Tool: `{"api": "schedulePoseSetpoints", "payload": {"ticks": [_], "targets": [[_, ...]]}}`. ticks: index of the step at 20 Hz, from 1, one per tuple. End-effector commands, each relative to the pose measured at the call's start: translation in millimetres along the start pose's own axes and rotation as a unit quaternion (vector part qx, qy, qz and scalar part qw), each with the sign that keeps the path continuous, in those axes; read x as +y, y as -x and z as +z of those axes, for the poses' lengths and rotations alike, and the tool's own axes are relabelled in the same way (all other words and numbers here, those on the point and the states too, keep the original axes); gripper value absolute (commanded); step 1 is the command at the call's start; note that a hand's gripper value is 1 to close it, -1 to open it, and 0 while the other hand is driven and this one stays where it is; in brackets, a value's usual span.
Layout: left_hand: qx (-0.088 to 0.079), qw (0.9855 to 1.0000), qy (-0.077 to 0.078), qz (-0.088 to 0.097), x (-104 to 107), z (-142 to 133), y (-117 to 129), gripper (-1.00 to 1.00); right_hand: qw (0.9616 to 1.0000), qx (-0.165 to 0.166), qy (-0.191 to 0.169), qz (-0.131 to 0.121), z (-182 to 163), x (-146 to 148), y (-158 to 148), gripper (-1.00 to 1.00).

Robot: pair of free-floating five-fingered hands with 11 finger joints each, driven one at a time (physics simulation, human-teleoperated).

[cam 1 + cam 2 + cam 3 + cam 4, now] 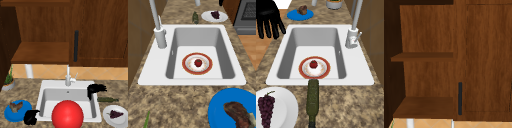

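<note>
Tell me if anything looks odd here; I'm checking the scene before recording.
One oddity: a large red ball shows at the front of the white sink in the front view, while the side views show a red-rimmed plate with a small red fruit in the basin.

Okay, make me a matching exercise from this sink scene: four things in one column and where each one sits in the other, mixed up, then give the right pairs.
Things:
1. grapes
2. small red fruit
3. brown food
4. green bottle

Places:
A. on the blue plate
B. lying on the counter right of the sink
C. on the white plate
D. on the red-rimmed plate in the basin

Pairs: 1-C, 2-D, 3-A, 4-B
</note>
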Motion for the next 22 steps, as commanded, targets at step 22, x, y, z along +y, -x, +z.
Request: {"api": "schedulePoseSetpoints", "payload": {"ticks": [22], "targets": [[0.000, 1.0000, 0.000, 0.000, 0.0, 0.0, 0.0, 0.00, 0.9477, -0.318, -0.018, 0.012, 1.2, 54.1, 5.5, -1.00]]}}
